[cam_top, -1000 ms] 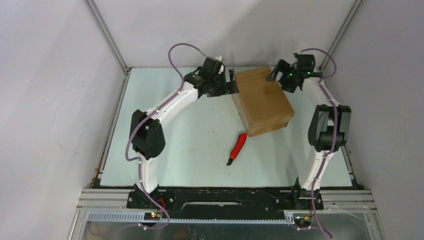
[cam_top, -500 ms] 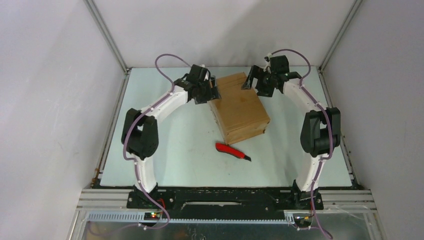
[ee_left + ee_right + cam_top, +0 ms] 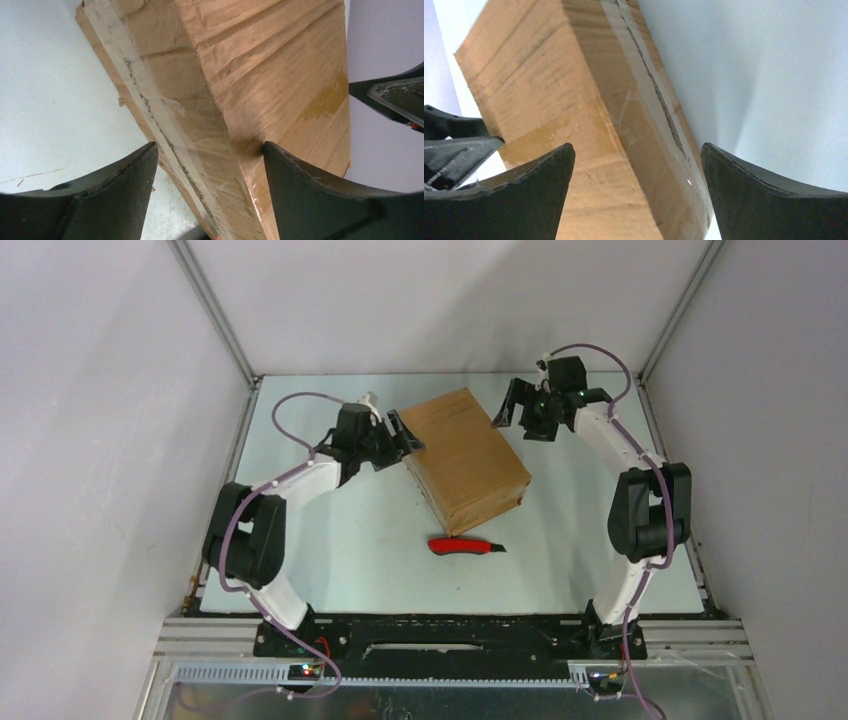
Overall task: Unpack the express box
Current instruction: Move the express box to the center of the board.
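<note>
Left end effector (image 3: 210, 147) straddles express box (image 3: 465, 455) corner, can't tell if clamped; right end effector (image 3: 638, 147) spread wide at opposite corner.

Closed brown express box (image 3: 467, 458) lies flat, skewed, seams taped

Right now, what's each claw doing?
Left gripper: astride the box edge; grip cannot be told.
Right gripper: open, holding nothing.

The left arm (image 3: 300, 477) and right arm (image 3: 618, 437) are white, black-jointed, purple-cabled.
</note>
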`<action>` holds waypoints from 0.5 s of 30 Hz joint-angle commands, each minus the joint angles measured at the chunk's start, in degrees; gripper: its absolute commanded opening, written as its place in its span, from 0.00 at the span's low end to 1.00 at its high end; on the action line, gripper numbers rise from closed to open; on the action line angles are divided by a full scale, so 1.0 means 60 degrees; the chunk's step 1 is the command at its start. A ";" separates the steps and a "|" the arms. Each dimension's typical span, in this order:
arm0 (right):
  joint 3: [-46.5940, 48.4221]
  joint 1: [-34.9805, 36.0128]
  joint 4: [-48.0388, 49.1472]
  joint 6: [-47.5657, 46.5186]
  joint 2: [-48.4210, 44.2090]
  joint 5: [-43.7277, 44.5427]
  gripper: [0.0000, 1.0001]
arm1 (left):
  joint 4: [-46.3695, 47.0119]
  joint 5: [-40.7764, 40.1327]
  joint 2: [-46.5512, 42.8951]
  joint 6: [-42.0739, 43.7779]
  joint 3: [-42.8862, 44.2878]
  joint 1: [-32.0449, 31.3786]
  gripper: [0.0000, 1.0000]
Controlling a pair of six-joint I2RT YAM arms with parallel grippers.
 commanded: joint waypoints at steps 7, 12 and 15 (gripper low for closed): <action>-0.2935 -0.0354 0.0334 0.0279 -0.2818 0.0538 1.00 | -0.1216 -0.1161 -0.0750 0.0484 0.1503 0.0455 0.89; -0.4320 -0.0432 0.0766 0.0979 -0.4328 0.0736 1.00 | -0.2567 -0.2149 0.0412 0.0836 0.3347 0.0553 0.89; -0.5187 -0.0298 0.1412 0.1671 -0.4917 0.0667 1.00 | -0.2325 -0.2109 0.0925 0.0677 0.3770 0.0580 0.85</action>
